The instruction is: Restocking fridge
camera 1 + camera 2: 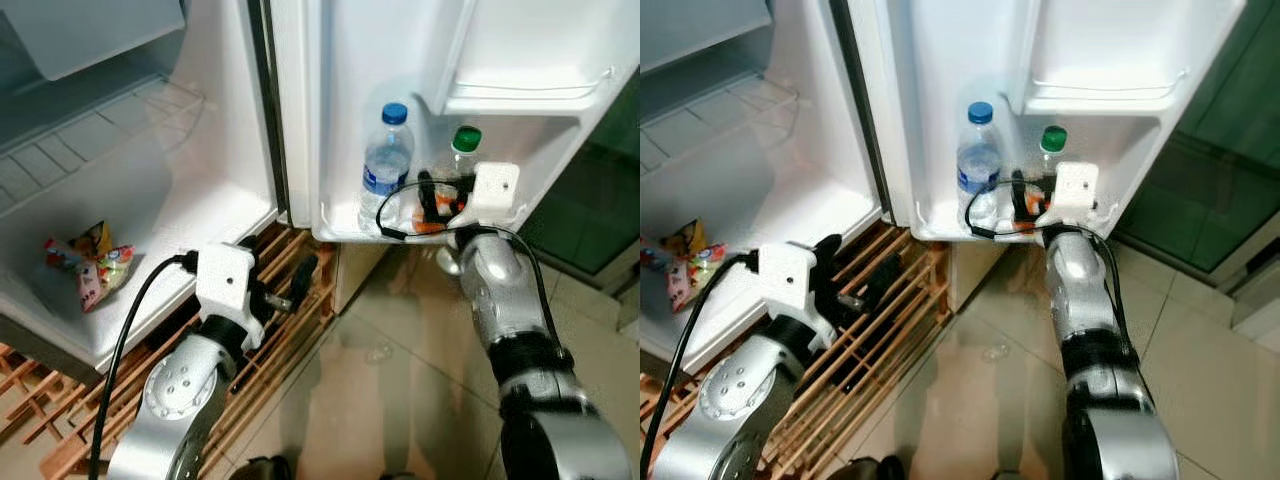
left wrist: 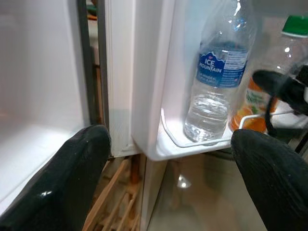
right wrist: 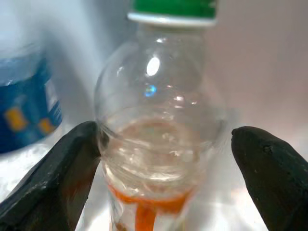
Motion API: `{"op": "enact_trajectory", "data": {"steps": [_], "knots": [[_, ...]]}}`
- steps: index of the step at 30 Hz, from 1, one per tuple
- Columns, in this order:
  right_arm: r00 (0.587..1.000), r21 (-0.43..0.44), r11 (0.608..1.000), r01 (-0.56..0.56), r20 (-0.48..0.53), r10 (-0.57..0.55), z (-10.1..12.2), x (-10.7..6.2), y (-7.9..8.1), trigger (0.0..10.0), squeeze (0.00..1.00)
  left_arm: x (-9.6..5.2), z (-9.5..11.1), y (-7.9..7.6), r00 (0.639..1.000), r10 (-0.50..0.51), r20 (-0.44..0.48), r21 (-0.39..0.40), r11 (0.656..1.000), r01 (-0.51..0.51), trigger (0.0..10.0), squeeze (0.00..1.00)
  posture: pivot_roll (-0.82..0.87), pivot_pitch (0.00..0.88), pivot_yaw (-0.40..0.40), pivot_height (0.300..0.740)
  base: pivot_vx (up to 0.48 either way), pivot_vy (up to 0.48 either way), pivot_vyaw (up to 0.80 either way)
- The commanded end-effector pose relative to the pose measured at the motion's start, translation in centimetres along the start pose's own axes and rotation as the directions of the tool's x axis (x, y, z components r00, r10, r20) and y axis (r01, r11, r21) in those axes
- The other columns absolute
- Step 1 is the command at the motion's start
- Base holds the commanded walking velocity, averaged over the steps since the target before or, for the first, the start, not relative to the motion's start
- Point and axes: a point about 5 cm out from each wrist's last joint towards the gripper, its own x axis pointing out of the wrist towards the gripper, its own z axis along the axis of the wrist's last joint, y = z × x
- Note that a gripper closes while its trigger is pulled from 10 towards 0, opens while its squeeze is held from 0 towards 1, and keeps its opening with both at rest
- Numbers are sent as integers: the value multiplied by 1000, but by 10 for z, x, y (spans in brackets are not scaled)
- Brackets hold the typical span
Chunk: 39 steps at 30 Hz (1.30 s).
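Our left gripper (image 1: 290,285) hung open and empty low by the fridge. Further in, our right gripper (image 3: 163,159) stood wide around the green-capped bottle (image 3: 161,130) on the door shelf (image 1: 345,232), beside the water bottle (image 1: 386,165). It looked light, nearly empty, smooth and likely slippery, so we judged the narrower body below its bulge the best hold.

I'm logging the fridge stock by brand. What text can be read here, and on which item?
"ICE MOUNTAIN": blue label of the water bottle in the fridge door shelf.
Smaller print beneath it: too blurred to read.
Green-capped bottle, orange label: unreadable.
Snack packets in the fridge: too small to read.
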Motion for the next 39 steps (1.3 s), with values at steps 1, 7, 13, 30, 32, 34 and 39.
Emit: {"op": "enact_trajectory", "data": {"steps": [1, 7, 13, 30, 32, 34, 39], "knots": [[994, -78, 997, 16, 105, -8, 19, -8, -1, 10000, 937, 3, -5, 2, 999, 28, -16, -4, 1000, -28, 10000, 0, -141, 3, -18, 740, 0, 0, 0], [998, -66, 997, 29, 55, -25, 6, -44, -8, 10000, 0, 2, -22, 7, 992, 97, -80, -68, 992, -103, 10000, 0, -154, 0, -12, 740, 0, 0, 0], [997, -33, 999, -25, -79, 23, -23, -78, -11, 10000, 0, 1, -25, 27, 984, 170, -57, -82, 981, -175, 10000, 0, -145, 0, -5, 740, 47, -64, 0], [988, 12, 998, -65, -140, 66, -33, -52, -2, 10000, 0, 23, -30, 35, 979, 205, 0, -103, 973, -204, 10000, 0, -155, 0, -7, 740, 280, -386, 0], [989, 18, 997, -70, -133, 72, -31, -49, 0, 10000, 0, 22, -31, 36, 977, 211, 1, -106, 972, -210, 10000, 0, -155, 0, -8, 740, 281, -386, 0], [989, 19, 997, -74, -129, 76, -31, -49, 1, 10000, 0, 22, -31, 36, 977, 214, 1, -107, 971, -213, 10000, 0, -154, 0, -9, 740, 281, -386, 0], [981, 38, 989, -144, -122, 148, -32, -52, 10, 10000, 0, 21, -40, 42, 969, 244, -36, -90, 965, -246, 10000, 0, -146, 0, -8, 740, 307, -364, 270]]}}
